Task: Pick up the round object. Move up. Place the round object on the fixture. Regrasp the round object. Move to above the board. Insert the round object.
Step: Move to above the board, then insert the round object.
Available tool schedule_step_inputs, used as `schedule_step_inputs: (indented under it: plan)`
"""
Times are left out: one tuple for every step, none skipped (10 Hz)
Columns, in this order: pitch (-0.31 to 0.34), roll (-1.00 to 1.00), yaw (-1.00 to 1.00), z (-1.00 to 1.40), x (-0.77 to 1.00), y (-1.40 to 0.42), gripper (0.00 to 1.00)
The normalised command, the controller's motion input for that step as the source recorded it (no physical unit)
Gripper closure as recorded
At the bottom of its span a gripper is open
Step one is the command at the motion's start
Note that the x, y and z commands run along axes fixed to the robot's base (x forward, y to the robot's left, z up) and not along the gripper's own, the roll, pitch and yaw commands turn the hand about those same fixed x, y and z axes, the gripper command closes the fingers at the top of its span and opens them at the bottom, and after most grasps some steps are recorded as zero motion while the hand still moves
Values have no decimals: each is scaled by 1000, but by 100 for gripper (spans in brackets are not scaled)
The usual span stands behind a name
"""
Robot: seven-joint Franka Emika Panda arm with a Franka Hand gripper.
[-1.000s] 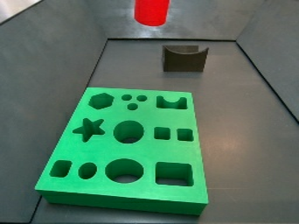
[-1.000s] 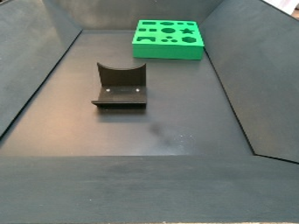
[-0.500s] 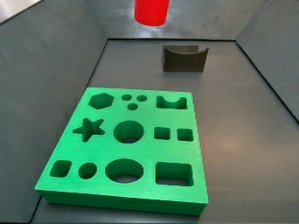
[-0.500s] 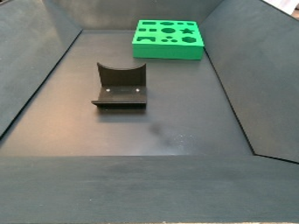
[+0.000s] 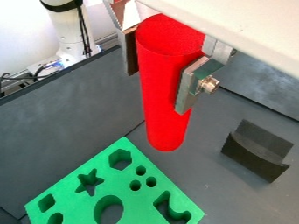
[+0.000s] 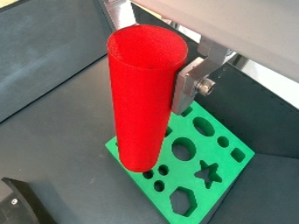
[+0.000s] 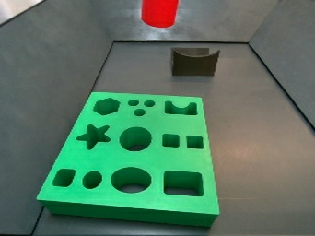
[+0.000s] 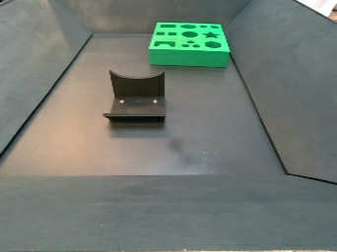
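The gripper (image 5: pixel 163 66) is clamped on the round object (image 5: pixel 163 83), which hangs upright high above the floor; in a side view only its red lower end (image 7: pixel 159 12) shows at the top edge. The fixture (image 7: pixel 193 60) stands empty at the upper centre, well apart from the board (image 7: pixel 132 157). The peg is held near its upper part, so a long free length hangs below: a slightly off-centre descent could strike the fixture's notch rim and tilt the peg in the pads
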Motion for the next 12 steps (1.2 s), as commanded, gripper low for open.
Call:
schedule_step_inputs:
  plan:
    - [-270,-197,4,15,-211,113,100]
    - [-270,-196,4,15,-211,113,100]
    - [-270,-196,4,15,-211,113,100]
    - [-270,-196,4,15,-211,113,100]
    - [-270,-196,4,15,-211,112,100]
    - [-270,-196,4,15,-211,112,100]
    - [-270,-196,4,15,-211,112,100]
    - [0,-213,0,-669,-294,-237,100]
    - [0,-23,29,-46,-66,-9,100]
    - [0,-3,0,-29,0,-100,100]
    - [0,-116,46,-840,-111,-251,100]
    - [0,-151,49,-780,-143,-294,100]
